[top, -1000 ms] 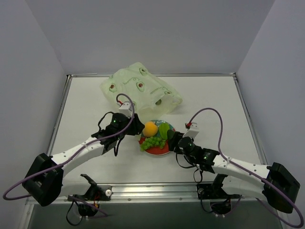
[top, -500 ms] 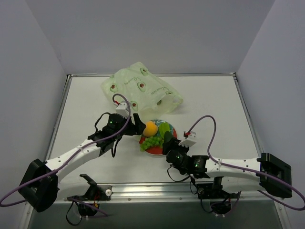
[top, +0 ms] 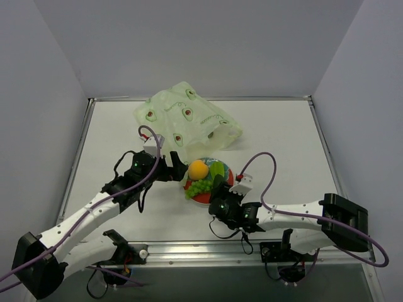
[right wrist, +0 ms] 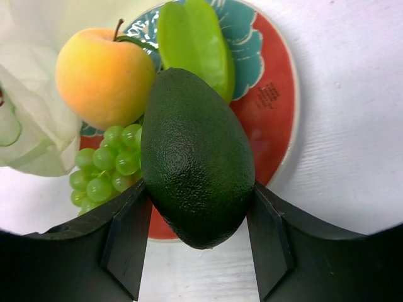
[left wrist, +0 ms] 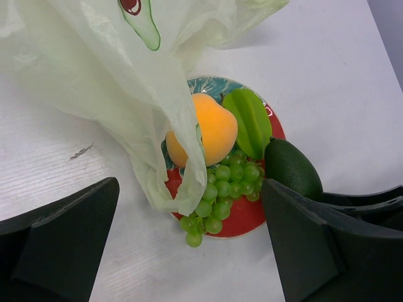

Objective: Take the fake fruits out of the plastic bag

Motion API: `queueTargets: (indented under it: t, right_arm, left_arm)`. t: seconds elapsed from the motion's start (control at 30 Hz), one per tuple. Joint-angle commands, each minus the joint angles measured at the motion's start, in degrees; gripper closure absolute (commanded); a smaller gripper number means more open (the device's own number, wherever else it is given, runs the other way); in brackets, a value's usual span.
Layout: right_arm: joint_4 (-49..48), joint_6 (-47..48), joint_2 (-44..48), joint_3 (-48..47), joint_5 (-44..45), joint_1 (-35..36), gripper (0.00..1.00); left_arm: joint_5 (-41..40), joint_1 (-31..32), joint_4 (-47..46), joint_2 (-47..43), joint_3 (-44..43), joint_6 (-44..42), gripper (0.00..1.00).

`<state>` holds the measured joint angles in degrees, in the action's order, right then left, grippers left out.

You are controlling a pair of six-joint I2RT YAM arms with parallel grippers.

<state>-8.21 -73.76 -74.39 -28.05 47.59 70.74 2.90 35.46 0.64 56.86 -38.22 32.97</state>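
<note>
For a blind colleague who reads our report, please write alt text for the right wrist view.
The right gripper grips a dark green avocado at the edge of a red-rimmed plate. On the plate lie an orange-yellow fruit, a grape bunch and a bright green fruit; the plastic bag shows at left.

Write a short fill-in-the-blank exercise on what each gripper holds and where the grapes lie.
The right gripper is shut on the ____. The left gripper is ____, holding nothing. The grapes lie on the ____, beside the orange fruit.
Missing words: avocado; open; plate.
</note>
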Motion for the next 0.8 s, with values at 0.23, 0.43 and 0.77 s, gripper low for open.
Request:
queueTargets:
  t: [0.23, 0.43, 0.77]
  right_arm:
    - [1.18, -1.04, -1.11, -3.94, 4.17, 2.12, 0.18]
    - [2.58, 1.60, 1.70, -3.68, 3.12, 2.30, 0.19]
    - [5.66, 1.69, 8.56, 1.24, 0.92, 2.03, 0.34]
  left_arm:
    - [-0.78, -0.66, 14.38, -10.26, -4.76, -1.77, 0.06]
    - [0.52, -0.57, 20.53, -14.58, -6.96, -2.30, 0.06]
    - [0.71, -0.57, 27.91, -19.33, -10.03, -3.96, 0.06]
